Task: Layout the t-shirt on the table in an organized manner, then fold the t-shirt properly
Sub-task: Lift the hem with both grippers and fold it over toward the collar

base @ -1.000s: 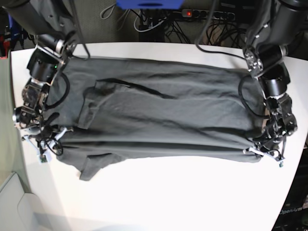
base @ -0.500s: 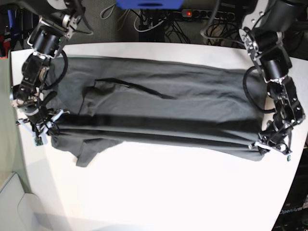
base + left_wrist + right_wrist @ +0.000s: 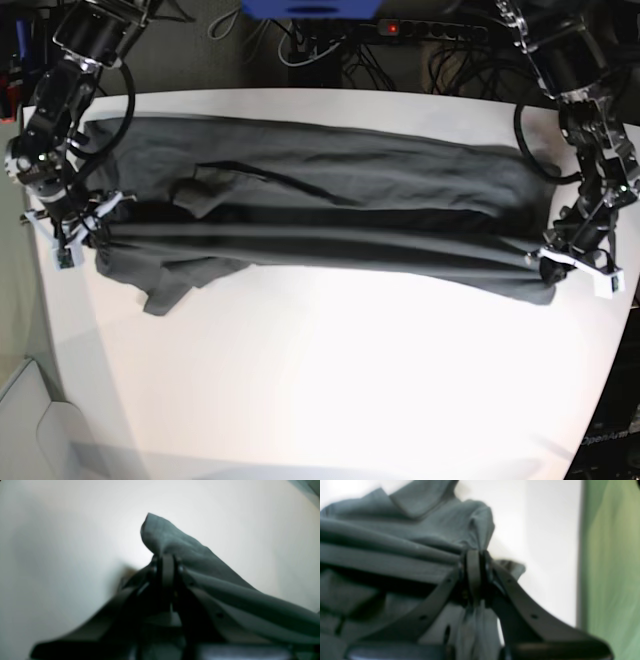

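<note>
Smooth white table (image 3: 330, 390), cables behind. Soft grey t-shirt (image 3: 320, 210), creased, stretched between left claw (image 3: 575, 268) and right claw (image 3: 78, 238), both clamped on its edges.

The left gripper (image 3: 167, 566) sits at centre, its dark jaws closed together on a fold of the t-shirt (image 3: 225, 580). The grey fabric peaks toward 12 o'clock and trails off toward 4 o'clock. The white table (image 3: 62, 542) fills the surroundings, blurred.
</note>
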